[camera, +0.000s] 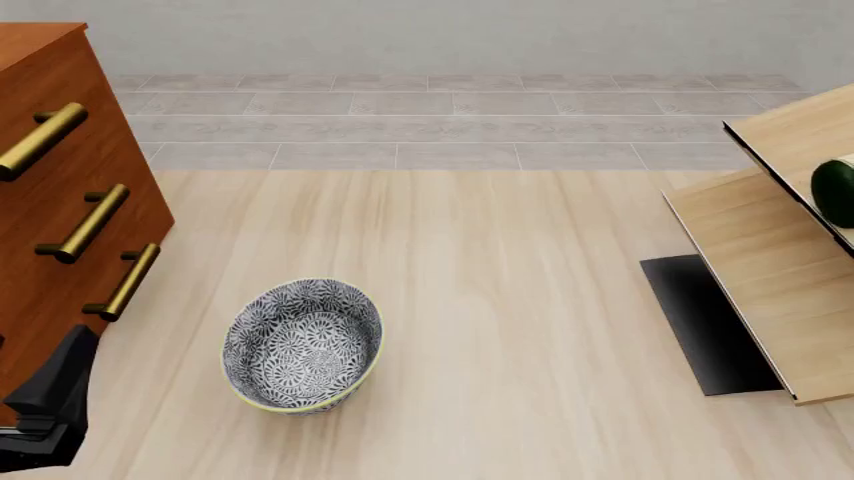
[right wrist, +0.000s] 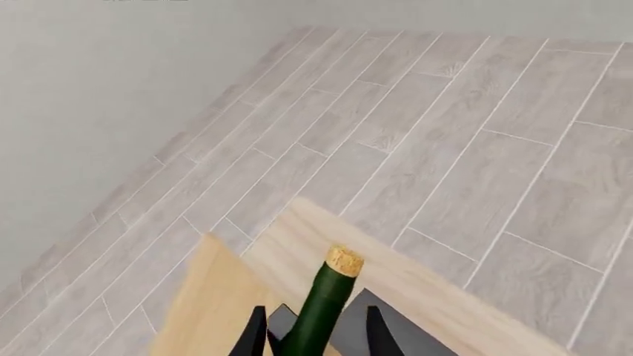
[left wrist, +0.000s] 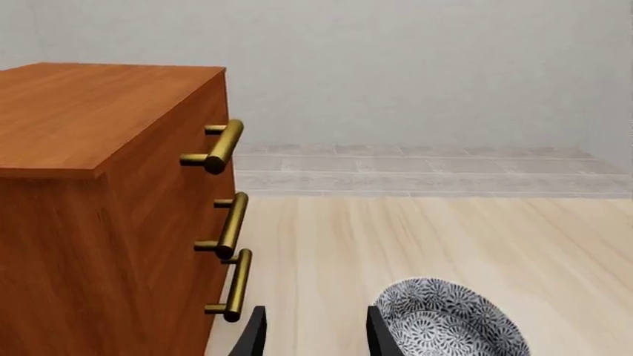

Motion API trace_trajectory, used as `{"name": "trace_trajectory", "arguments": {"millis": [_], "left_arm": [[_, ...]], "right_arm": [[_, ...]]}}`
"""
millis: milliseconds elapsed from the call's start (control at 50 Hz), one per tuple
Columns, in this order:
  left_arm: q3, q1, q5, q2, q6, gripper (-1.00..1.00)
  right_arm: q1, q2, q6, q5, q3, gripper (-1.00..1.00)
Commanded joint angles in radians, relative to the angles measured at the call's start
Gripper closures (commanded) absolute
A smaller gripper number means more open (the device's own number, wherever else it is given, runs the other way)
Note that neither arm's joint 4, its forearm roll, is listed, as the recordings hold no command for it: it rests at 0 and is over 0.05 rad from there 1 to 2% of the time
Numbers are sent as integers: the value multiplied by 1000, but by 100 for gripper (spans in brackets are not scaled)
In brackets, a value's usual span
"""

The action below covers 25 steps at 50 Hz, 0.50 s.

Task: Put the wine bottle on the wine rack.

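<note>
The wine bottle (right wrist: 322, 308) lies on the wine rack (right wrist: 213, 297), its tan cork pointing toward the grey floor. In the front view only a dark green bit of the bottle (camera: 837, 192) shows at the right edge, on the rack's slanted tan boards (camera: 767, 260). My right gripper (right wrist: 314, 335) is open, its fingers on either side of the bottle's neck with gaps between; it is out of the front view. My left gripper (left wrist: 311, 337) is open and empty, low at the front left (camera: 54, 395), beside the cabinet.
A reddish-brown drawer cabinet (camera: 54, 200) with brass handles (left wrist: 225, 144) stands at the left. A blue-and-white patterned bowl (camera: 304, 343) sits on the table just right of my left gripper; it also shows in the left wrist view (left wrist: 445, 322). The rack's black base panel (camera: 705, 320) lies on the table.
</note>
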Motion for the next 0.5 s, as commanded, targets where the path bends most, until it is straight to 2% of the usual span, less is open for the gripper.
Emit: {"name": "trace_trajectory", "arguments": {"millis": [20,500], "left_arm": [[0,-4,-4,0,1,-100],[0,-6,-4,0,3,-100]], "right_arm": [[-24,-18,8,21,-12,-100],[-23,-84,19,62,-29,-100]]}}
